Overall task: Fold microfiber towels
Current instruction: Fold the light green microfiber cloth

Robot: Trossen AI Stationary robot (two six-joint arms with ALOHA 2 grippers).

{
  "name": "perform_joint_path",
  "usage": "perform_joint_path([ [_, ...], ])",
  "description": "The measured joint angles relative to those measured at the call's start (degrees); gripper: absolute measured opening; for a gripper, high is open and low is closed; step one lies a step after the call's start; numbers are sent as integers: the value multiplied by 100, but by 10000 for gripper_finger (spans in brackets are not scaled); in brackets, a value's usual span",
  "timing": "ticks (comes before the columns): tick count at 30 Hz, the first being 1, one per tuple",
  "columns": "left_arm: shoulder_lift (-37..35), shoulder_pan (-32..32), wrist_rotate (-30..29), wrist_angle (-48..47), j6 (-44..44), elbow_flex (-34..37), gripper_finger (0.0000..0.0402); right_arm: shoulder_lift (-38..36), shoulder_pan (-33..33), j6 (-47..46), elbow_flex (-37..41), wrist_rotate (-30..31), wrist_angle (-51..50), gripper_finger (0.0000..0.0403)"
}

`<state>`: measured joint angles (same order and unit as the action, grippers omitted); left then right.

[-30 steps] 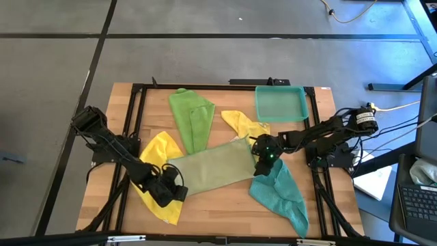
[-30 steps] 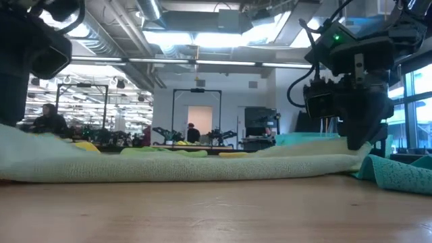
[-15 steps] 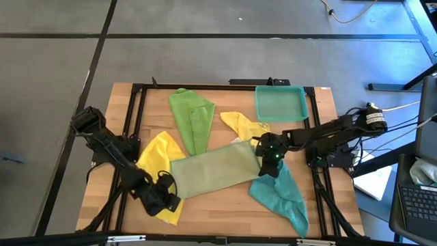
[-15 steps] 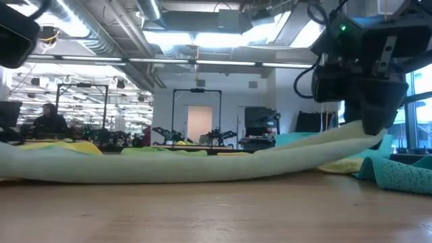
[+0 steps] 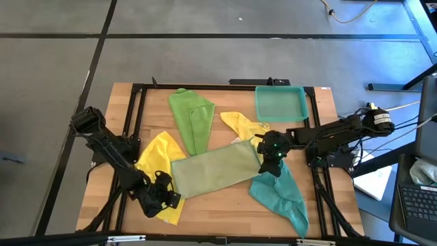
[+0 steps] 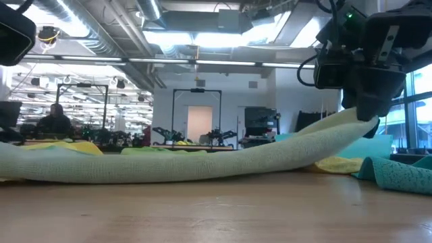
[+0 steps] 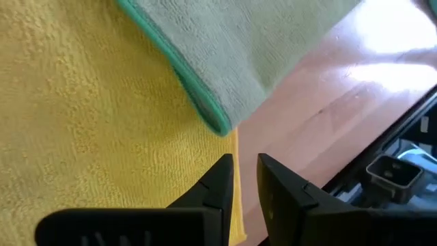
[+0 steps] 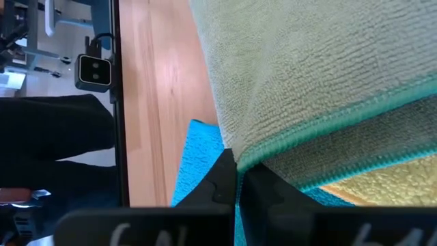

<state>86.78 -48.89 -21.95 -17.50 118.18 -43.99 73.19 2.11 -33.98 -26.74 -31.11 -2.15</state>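
— Five towels lie on the wooden table, yes? Where does each sit against the pale olive-green towel in the middle?

— That one is the landmark, spread slantwise. The teal towel lies just beside its right end, toward the table's front edge. The bright green towel reaches back from its far edge. One yellow towel lies under its left end, and another yellow towel peeks out behind its right end. The rigid teal tray stands farther back, apart from it.

— And the grippers?

— The right gripper has its fingers clamped on the olive towel's right corner, which is lifted off the wood; in the low view that end rises in a slope. The left gripper is at the olive towel's left corner, over the yellow one. Its fingertips stand slightly apart with nothing between them, just short of the corner's green hem.
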Motion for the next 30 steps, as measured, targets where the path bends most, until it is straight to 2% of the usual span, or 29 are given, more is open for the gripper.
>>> perform_joint_path([
  [5,0,292,21,-301,21,0,84,0,0,-9,0,0,0,8],
  [14,0,830,600,-566,26,-1,139,0,1,-50,0,-28,1,9],
  [21,42,943,662,-145,27,-4,143,0,2,-47,0,-31,4,9],
  [30,548,934,932,450,-1,-7,142,2,1,-49,0,-42,7,9],
])
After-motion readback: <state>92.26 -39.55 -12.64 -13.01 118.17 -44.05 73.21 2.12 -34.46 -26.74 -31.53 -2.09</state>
